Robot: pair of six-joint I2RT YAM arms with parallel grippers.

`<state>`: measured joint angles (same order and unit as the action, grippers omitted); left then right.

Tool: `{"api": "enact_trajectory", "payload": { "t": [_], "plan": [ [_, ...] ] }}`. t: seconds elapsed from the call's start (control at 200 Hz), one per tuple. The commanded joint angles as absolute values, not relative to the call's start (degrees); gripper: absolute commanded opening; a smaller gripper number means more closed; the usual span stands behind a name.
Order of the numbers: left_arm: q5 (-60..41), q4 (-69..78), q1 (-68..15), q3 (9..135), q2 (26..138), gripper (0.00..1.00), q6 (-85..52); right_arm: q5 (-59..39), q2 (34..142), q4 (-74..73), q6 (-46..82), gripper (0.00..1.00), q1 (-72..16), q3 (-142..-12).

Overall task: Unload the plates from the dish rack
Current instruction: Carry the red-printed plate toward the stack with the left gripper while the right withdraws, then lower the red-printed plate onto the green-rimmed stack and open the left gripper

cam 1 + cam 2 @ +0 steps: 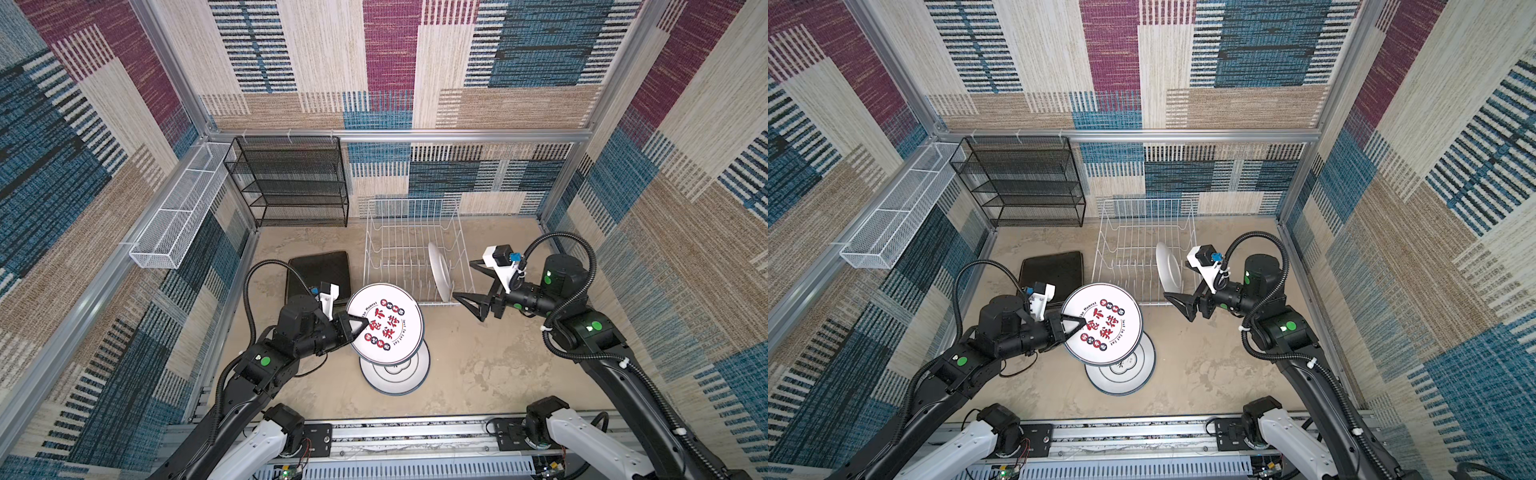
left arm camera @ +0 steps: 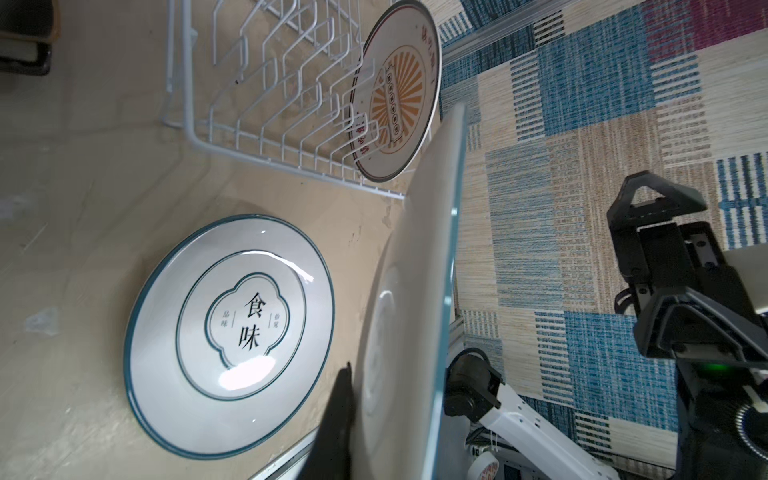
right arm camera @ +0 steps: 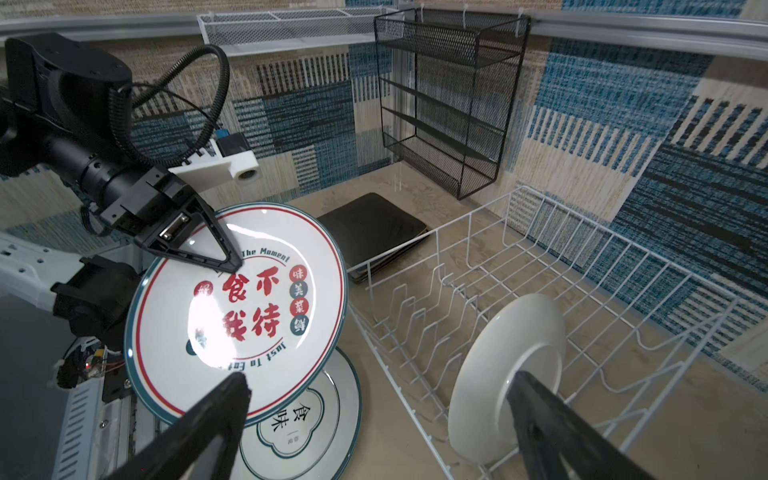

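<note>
While one racked plate [image 1: 439, 270] stands, one held plate [image 1: 390, 332]

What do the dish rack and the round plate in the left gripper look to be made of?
Dish rack: thin bent wire, likely metal under a smooth white coating. Round plate in the left gripper: glazed ceramic or melamine, unclear which; bright glare patches on its printed white face show a glossy finish.

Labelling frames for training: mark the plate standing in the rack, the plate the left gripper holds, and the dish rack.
racked plate [image 3: 490, 374]: right wrist view, its white back.
held plate [image 1: 392, 328]: in a top view, printed face.
dish rack [image 1: 411, 208]: in a top view, back wall wires.
</note>
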<state>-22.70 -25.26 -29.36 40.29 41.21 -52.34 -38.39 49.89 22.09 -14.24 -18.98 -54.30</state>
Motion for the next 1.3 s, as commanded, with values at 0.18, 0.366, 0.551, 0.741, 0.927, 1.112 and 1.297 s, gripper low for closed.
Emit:
{"api": "enact_trajectory", "payload": {
  "t": [0.18,0.366,0.551,0.741,0.927,1.112,1.297],
  "plan": [
    [-24.26,-26.81,-29.35,32.59,34.43,0.0,-52.51,-35.42,49.46,26.44,-23.72,0.99,-25.23,-51.75],
    [-25.04,-24.44,-29.31,27.39,34.41,0.0,-53.78,-34.32,51.13,29.09,-25.19,0.99,-26.62,-51.43],
    [-25.22,-17.63,-29.28,22.87,36.8,0.0,-54.99,-30.24,52.49,30.31,-26.07,0.99,-27.32,-51.59],
    [-26.83,-10.51,-29.3,19.79,41.67,0.0,-56.31,-29.88,52.95,29.8,-25.49,0.99,-27.43,-51.32],
    [-27.42,-6.14,-29.33,18.55,45.94,0.0,-56.66,-28.7,53.34,29.62,-25.4,0.99,-27.57,-51.33],
    [-27.11,-5.55,-29.31,19.03,49.2,0.0,-55.7,-28.46,53.09,29.24,-24.9,0.99,-27.64,-51.3],
    [-27.21,-4.55,-29.33,19.0,51.35,0.08,-55.49,-29.0,52.6,27.99,-24.18,0.99,-27.63,-51.32]
  ]
}}
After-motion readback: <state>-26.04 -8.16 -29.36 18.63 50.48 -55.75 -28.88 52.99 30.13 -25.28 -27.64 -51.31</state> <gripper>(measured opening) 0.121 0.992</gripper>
